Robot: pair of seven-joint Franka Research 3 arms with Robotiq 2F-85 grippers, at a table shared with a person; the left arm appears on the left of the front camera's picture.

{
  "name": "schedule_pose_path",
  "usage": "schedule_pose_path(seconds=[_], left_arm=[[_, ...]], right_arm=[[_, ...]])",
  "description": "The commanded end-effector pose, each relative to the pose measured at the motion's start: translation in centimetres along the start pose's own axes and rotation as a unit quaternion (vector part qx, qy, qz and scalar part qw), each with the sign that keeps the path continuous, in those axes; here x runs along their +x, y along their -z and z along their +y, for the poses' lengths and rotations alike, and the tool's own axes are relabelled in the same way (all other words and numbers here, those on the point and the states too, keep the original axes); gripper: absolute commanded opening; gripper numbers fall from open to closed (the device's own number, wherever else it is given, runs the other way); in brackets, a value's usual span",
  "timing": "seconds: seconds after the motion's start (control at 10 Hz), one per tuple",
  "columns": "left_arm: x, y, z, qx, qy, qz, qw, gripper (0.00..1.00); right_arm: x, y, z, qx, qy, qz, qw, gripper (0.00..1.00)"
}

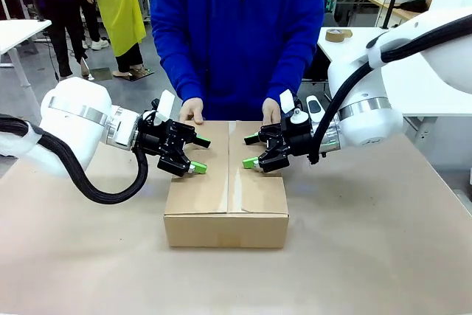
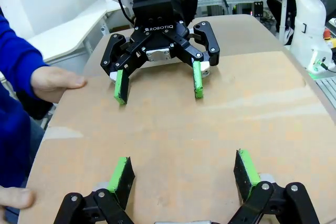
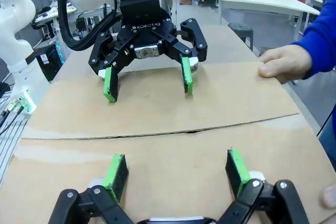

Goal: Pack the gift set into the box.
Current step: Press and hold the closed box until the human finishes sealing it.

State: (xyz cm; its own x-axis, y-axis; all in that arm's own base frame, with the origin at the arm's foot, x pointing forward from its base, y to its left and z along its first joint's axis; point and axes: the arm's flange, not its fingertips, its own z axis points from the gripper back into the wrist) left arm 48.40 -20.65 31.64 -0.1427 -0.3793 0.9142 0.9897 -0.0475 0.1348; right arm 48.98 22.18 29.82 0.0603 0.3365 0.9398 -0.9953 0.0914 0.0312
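Wide and empty, my left fingers (image 1: 198, 168) and right fingers (image 1: 250, 162) are over the closed box (image 1: 225, 230) alongside the person's hands (image 1: 192, 111).

At centre frame the box (image 1: 226, 197) is matt brown cardboard, smooth-faced. The table (image 1: 369, 256) looks matt tan. The left claw (image 1: 200, 155) and right claw (image 1: 251, 150) are black, pads (image 1: 198, 169) bright green; the arm shells (image 1: 74, 119) gloss white.

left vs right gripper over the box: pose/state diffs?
The left gripper reaches in from the left of the box, over its left flap; the right gripper from the right, over the right flap. Left gripper's fingers point rightward; right gripper's point leftward, facing each other. Shared: both open, holding nothing.
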Motion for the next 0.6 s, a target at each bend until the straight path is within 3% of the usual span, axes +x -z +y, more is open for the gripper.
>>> schedule_pose_path(seconds=[0.0,0.5], left_arm=[[-0.08,0.11,-0.14,-0.003,0.012,-0.003,1.0,1.0],[-0.08,0.11,-0.14,-0.003,0.012,-0.003,1.0,1.0]], right_arm=[[-0.43,0.06,0.29,0.002,0.0,0.002,1.0,1.0],[-0.43,0.06,0.29,0.002,0.0,0.002,1.0,1.0]])
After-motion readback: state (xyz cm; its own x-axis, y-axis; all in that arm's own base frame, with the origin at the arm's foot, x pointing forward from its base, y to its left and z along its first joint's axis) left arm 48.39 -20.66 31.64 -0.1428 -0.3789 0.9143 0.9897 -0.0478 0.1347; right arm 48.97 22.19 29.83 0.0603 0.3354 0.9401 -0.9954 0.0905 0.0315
